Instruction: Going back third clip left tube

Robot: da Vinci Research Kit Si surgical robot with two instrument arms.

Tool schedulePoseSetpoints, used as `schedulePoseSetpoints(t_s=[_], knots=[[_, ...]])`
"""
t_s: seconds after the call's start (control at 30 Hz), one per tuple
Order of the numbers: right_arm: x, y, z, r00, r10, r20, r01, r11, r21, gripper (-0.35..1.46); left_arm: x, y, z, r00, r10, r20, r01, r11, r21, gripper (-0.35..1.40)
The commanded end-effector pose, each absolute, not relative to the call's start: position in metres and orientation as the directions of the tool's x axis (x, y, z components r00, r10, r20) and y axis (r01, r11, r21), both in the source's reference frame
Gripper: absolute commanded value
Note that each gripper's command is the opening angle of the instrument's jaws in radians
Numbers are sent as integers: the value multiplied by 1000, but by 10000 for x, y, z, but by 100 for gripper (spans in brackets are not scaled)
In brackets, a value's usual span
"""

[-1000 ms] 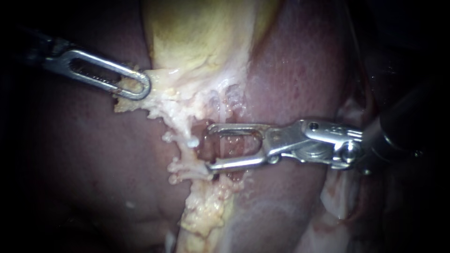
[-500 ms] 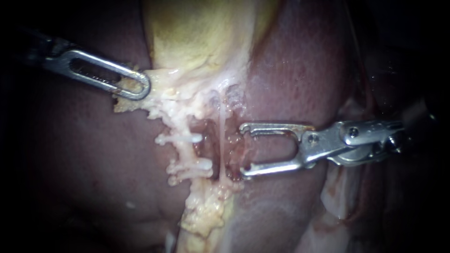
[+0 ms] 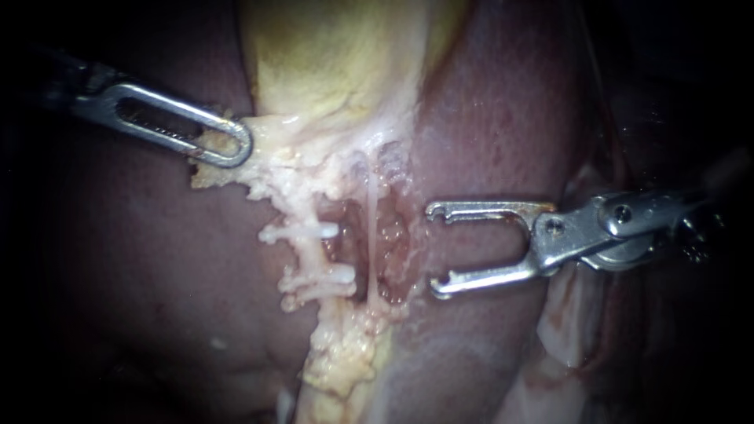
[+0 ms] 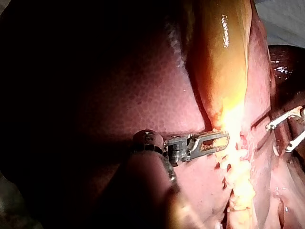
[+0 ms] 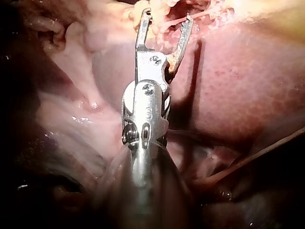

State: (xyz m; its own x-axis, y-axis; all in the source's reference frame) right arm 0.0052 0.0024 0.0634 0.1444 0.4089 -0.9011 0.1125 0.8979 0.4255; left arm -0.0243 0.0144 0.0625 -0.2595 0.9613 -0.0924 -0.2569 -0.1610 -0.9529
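Endoscope view, and the liver [image 3: 157, 259] fills nearly the whole frame, dark red on both sides. Down through the upper centre comes the gallbladder [image 3: 338, 63], yellowish, and below it a ragged band of pale fatty tissue [image 3: 345, 361] runs on to the bottom edge.

Upper left, the left instrument [image 3: 228, 145] comes in, its slotted jaws clenched on a tag of that pale tissue right at the gallbladder's lower edge. Over at the right, the right instrument [image 3: 433, 248] reaches in along the middle of the frame. Its jaws are spread wide and hold nothing, tips just right of the opened red pocket at centre, apart from the tubes.

In that pocket a thin pale tube [image 3: 369, 235] runs straight up and down. Just to its left sits the left tube [image 3: 312, 253], a whitish strand. Across it lie three white clips, one above and two close together below.

Left wrist view agrees: the left instrument's jaws are closed on pale tissue beside the gallbladder, and the other instrument's open jaws stand well off beyond it. Right wrist view: the right instrument's jaws gape, empty, with pale tissue just ahead of the tips.
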Motion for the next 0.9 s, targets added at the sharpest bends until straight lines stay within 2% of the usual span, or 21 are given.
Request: schedulePoseSetpoints(t_s=[0.03,0.53,0.9], knots=[[52,24,634,144,410,-901,112,898,426,50,-245,144,629,-259,961,-94,-259,-163,-952,-35],[47,24,633,144,405,-903,115,899,422,50,-283,140,682,-261,959,-108,-272,-180,-945,-35],[47,25,629,143,406,-902,116,899,423,50,-284,139,686,-263,959,-109,-271,-181,-945,-35]])
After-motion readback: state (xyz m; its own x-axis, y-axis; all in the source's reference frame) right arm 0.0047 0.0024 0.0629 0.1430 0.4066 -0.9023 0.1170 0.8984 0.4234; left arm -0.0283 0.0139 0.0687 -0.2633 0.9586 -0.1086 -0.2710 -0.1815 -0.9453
